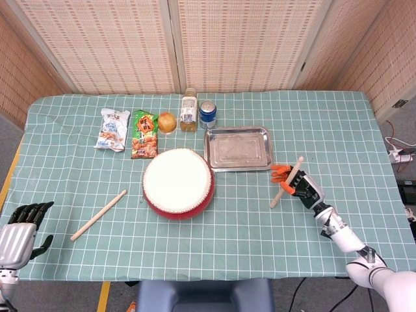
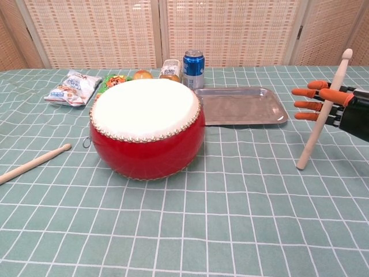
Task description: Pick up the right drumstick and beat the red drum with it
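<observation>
Right drumstick (image 2: 323, 109) held nearly upright, tilted, lower tip touching or just above the tablecloth toward the right edge of the table (image 1: 364, 130), bulbed end uppermost. Right hand (image 2: 331, 107) clamped on the drumstick's upper part, orange fingertips (image 2: 305, 104) extended toward the tray. Red drum (image 1: 178, 182) seated near the table's middle, white skin facing up, well apart from the held drumstick. Metal tray (image 1: 238, 148) positioned just behind and to the right of the drum, between drum and right hand. Second drumstick (image 1: 98, 215) lying flat toward the front-left corner. Left hand (image 1: 19, 227) resting off the front-left corner, fingers apart, holding nothing. Along the far edge: two snack packets (image 1: 144, 134), an orange (image 1: 168, 121), a bottle (image 1: 188, 109), a blue can (image 1: 207, 114).
</observation>
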Controlling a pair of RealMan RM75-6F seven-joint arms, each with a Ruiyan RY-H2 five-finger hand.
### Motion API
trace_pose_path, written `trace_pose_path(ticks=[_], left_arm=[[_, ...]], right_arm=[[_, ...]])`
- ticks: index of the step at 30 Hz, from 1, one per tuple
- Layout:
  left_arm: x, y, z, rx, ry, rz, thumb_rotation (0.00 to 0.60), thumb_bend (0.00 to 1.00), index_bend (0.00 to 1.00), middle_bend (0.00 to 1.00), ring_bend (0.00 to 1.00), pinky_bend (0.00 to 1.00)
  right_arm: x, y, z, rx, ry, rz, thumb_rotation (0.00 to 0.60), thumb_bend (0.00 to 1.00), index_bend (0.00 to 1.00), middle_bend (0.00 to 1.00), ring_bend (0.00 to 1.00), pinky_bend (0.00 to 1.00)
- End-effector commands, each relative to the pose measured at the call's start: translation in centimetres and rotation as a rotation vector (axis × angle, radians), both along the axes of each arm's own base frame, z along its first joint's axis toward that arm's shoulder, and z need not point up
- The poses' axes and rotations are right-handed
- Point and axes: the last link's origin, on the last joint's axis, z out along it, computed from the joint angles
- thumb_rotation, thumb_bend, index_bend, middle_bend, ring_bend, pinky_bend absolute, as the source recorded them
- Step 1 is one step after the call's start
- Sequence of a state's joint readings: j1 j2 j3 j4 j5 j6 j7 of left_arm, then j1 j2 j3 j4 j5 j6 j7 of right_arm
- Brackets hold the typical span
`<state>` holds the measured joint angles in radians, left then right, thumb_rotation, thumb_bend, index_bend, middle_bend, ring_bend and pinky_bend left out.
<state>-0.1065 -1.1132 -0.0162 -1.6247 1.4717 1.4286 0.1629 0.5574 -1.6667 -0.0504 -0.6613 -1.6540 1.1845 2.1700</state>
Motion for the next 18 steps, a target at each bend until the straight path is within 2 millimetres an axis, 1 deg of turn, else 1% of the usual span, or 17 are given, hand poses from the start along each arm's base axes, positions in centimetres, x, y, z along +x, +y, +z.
trace_pose_path(ticks=[1, 6, 11, 15, 18], left_arm=[[0.0, 0.0, 0.0, -0.002, 0.001, 0.000, 0.600, 0.30, 0.15, 0.16, 0.12, 0.11], [0.0, 0.1, 0.0, 0.007, 0.004, 0.002, 0.600, 0.30, 0.15, 0.16, 0.12, 0.11], [-0.1, 0.1, -0.1, 0.004, 0.004, 0.004, 0.600, 0.30, 0.15, 0.16, 0.12, 0.11], [-0.2, 0.1, -0.1, 0.005, 0.003, 0.010, 0.600, 0.30, 0.15, 0.16, 0.12, 0.11], [-0.3, 0.1, -0.1, 0.004, -0.001, 0.014, 0.600, 0.30, 0.15, 0.16, 0.12, 0.11]], right_arm=[[-0.2, 0.6, -0.1, 0.002, 0.006, 0.019, 0.600, 0.34, 0.47, 0.29, 0.30, 0.34], [-0.5, 1.5, -0.5, 0.014, 0.031, 0.043, 0.600, 0.34, 0.50, 0.30, 0.32, 0.35], [-0.9, 2.0, -1.0, 0.027, 0.056, 0.042, 0.600, 0.34, 0.51, 0.31, 0.32, 0.35], [-1.1, 2.1, -1.7, 0.043, 0.064, 0.031, 0.600, 0.34, 0.51, 0.31, 0.32, 0.35], [-0.8, 1.9, -2.2, 0.055, 0.074, 0.037, 0.600, 0.34, 0.52, 0.31, 0.33, 0.35]])
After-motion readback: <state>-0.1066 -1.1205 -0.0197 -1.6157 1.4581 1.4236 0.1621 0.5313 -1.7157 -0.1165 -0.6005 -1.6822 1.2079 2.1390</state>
